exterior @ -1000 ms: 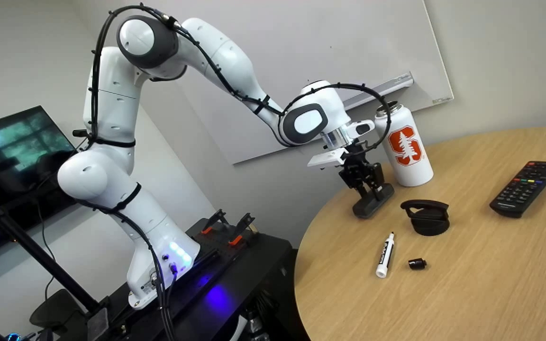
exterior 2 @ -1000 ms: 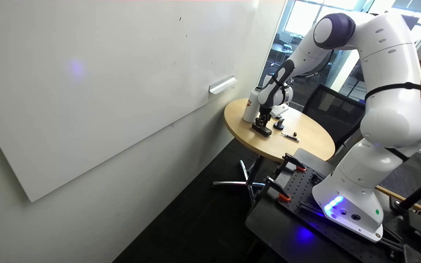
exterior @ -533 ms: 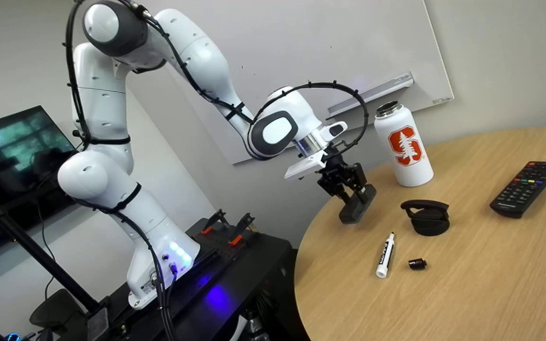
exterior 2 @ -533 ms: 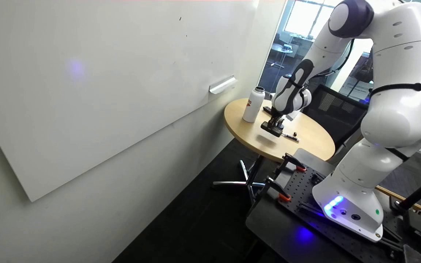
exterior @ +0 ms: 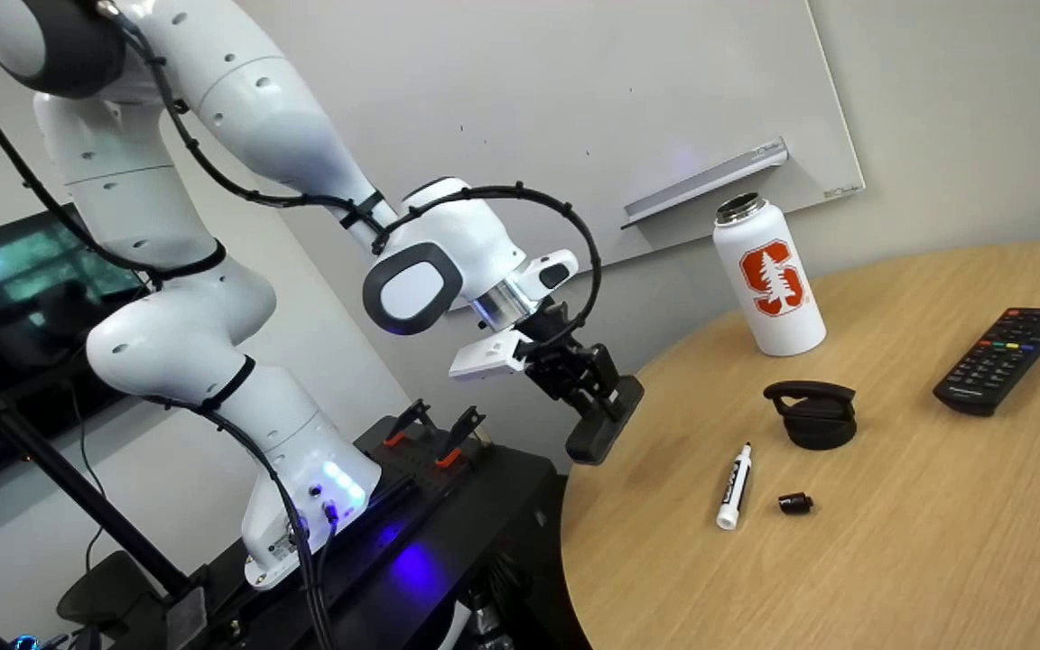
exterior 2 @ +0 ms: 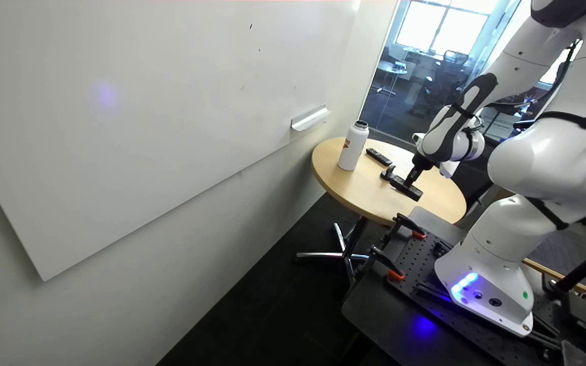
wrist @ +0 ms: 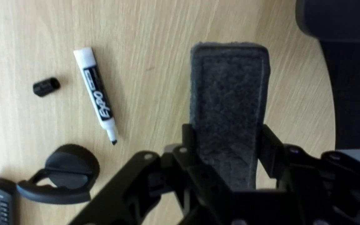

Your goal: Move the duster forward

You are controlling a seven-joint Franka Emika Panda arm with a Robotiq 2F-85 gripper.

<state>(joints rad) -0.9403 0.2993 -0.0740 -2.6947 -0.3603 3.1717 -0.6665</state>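
Duster (wrist: 231, 87) is pinched in the claw (wrist: 227, 137), the fingers pressing its two long sides and one end reaching well past them. The arm (exterior: 258, 108) is sharply folded: its elbow stands high, by the top of an exterior view, the forearm slopes down from there, and the wrist is tipped so the claw points downward at a slant. The duster hangs tilted near the curved rim of the desk (exterior: 899, 560); it looks clear of the surface, though the height is hard to judge. A marker (wrist: 96, 92) lies apart, its tip bare.
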